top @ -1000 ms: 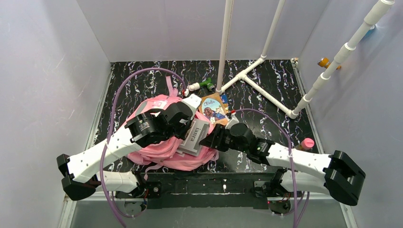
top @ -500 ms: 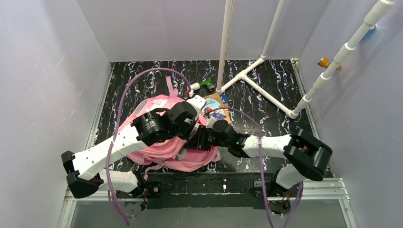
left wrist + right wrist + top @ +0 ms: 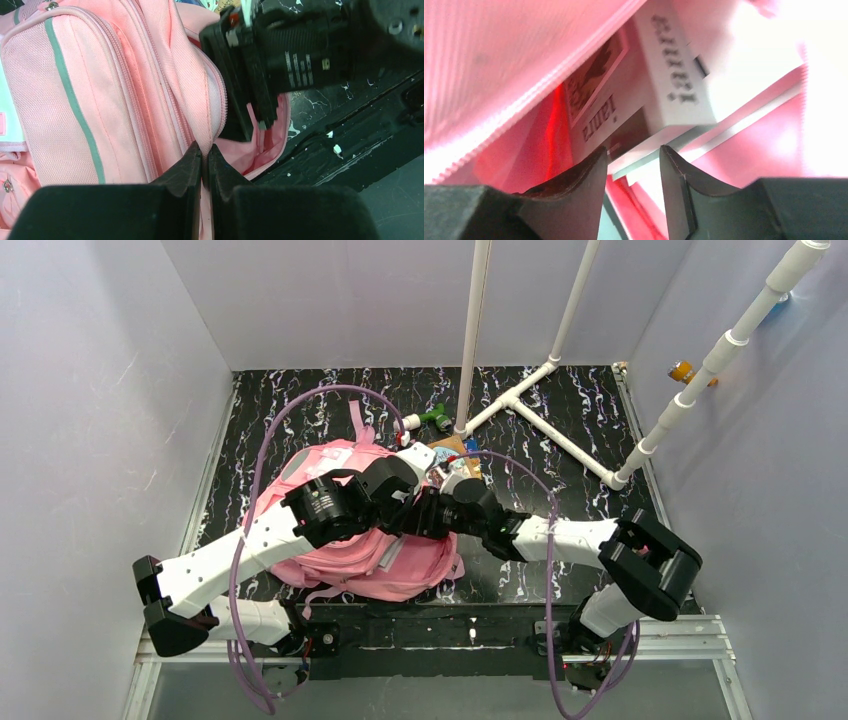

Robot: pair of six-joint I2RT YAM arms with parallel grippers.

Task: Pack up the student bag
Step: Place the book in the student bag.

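The student bag (image 3: 410,575) lies flat on the black mat, pink with a grey strip on its front pocket (image 3: 75,100). My left gripper (image 3: 205,150) is shut on the fabric rim of the bag's opening and holds it up; in the top view it (image 3: 398,502) sits over the bag's right side. My right gripper (image 3: 633,152) is inside the bag's pink lining, its jaws on the lower edge of a grey book (image 3: 669,75) with dark lettering. In the left wrist view the right gripper's black body (image 3: 280,55) reaches into the opening. In the top view the book is hidden but for an edge.
A picture book (image 3: 452,452) lies just behind the two grippers, partly covered. A green toy (image 3: 437,418) and a small white item (image 3: 408,423) lie at the back. A white pipe frame (image 3: 560,435) stands on the mat's back right. Walls enclose the mat.
My right arm has swung left and pushed the grey book into the bag; only an edge of the book still shows from above. My left gripper has kept its hold on the bag's rim.
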